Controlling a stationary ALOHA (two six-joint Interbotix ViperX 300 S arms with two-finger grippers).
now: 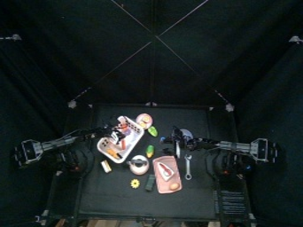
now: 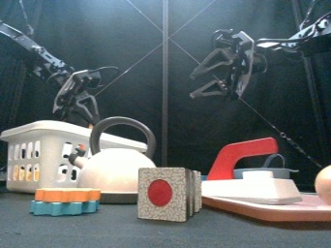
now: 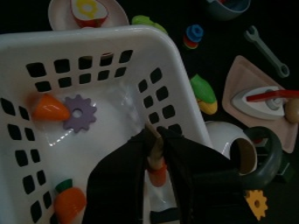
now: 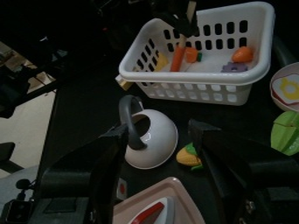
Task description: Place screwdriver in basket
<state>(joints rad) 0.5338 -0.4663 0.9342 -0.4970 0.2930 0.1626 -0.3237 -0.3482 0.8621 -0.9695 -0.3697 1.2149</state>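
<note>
We are holding our left hand (image 3: 155,140) at rim height over the basket (image 3: 117,44), which is standing near the left edge of the surface, toward the back. The screwdriver (image 3: 153,162) is showing right at this hand, inside the basket walls, just above the white floor. From these views we cannot tell if the hand is pinching it or is spread around it. Our right hand (image 4: 162,131) is hanging spread and empty behind the pink tray, near the middle of the surface.

We are judging the screwdriver as light and stiff, with a smooth handle that can slip or roll. The best place to take it is across the thick handle, not the thin shaft. Because the basket is openwork, we are thinking the thin end may poke through a hole, so it is better to let it go low and lying flat.
</note>
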